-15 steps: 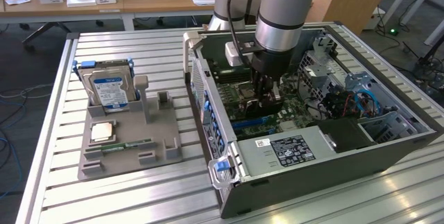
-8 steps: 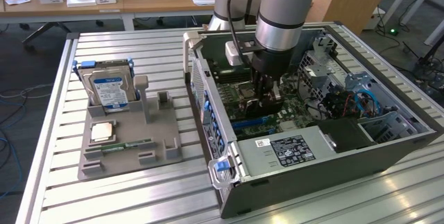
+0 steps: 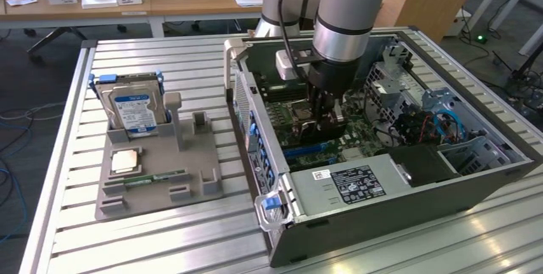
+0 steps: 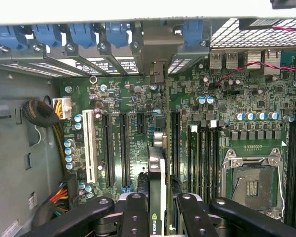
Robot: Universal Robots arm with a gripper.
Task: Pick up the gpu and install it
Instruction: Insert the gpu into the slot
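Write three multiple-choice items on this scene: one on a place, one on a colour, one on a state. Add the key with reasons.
1. Where is the hard drive?
A. flat on the table
B. upright in the grey holder
C. hanging from a cable

2. What colour is the lone long slot beside the black ones on the motherboard?
A. white
B. red
C. yellow

3. The gpu is:
A. lying on the table
B. lying in the holder
C. gripped by the gripper

Key: B, it stands on edge in the holder; A, its plastic is plainly white; C, the card sits between the fingers over the motherboard.
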